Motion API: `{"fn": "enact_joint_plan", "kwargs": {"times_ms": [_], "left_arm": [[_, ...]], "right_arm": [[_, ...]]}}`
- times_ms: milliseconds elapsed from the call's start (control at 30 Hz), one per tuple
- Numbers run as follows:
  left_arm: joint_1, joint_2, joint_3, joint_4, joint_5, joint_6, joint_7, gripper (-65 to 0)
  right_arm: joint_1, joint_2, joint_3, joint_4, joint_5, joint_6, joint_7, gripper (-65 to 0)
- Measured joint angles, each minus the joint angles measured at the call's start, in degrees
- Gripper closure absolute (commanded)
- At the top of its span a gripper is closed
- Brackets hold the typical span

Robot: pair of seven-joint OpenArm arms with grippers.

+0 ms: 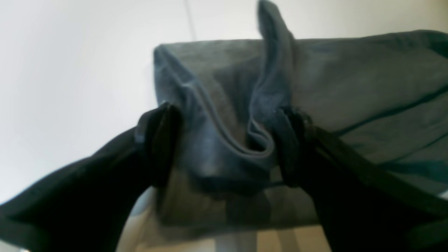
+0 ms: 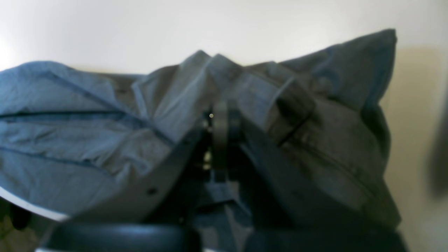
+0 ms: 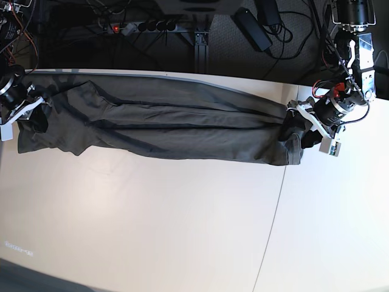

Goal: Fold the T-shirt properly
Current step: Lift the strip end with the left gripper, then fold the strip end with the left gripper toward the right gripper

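Observation:
The dark olive-grey T-shirt lies stretched into a long narrow band along the far side of the table. In the base view my right gripper is at the shirt's left end. The right wrist view shows this gripper shut on nothing, with the T-shirt loose beneath it. My left gripper is at the shirt's right end. In the left wrist view this gripper is open, its fingers wide apart. A hemmed fold of the T-shirt lies loosely between them.
The white table has a seam running from the shirt's right end toward the near edge. A power strip and dark cables lie beyond the table's far edge.

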Motion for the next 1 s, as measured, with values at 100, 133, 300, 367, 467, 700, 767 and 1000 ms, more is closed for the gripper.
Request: {"fn": "enact_joint_plan", "kwargs": {"times_ms": [100, 133, 300, 367, 467, 700, 767, 1000], "left_arm": [[0.0, 0.9, 0.6, -0.1, 0.2, 0.0, -0.9, -30.9], [-0.1, 1.5, 0.6, -0.2, 0.2, 0.0, -0.7, -20.6], [-0.5, 2.9, 0.9, -0.4, 0.1, 0.0, -0.6, 0.0], [-1.0, 2.9, 0.9, -0.4, 0.6, 0.0, -0.5, 0.0], [-2.7, 3.1, 0.0, -0.7, 2.1, 0.0, 0.4, 0.0], [-8.7, 0.6, -3.7, -2.8, 6.4, 0.2, 1.6, 0.0], [-11.0, -0.7, -3.7, -4.4, 6.6, 0.3, 1.4, 0.0], [-18.6, -2.3, -3.7, -6.8, 4.8, 0.1, 5.3, 0.0]], "right_arm": [[0.0, 0.0, 0.0, 0.0, 0.0, 0.0, 0.0, 0.0], [0.0, 0.0, 0.0, 0.0, 0.0, 0.0, 0.0, 0.0], [0.0, 0.0, 0.0, 0.0, 0.0, 0.0, 0.0, 0.0], [0.0, 0.0, 0.0, 0.0, 0.0, 0.0, -0.1, 0.0], [0.0, 0.0, 0.0, 0.0, 0.0, 0.0, -0.2, 0.0], [0.0, 0.0, 0.0, 0.0, 0.0, 0.0, -0.2, 0.0], [0.0, 0.0, 0.0, 0.0, 0.0, 0.0, -0.2, 0.0], [0.0, 0.0, 0.0, 0.0, 0.0, 0.0, -0.2, 0.0]]}}
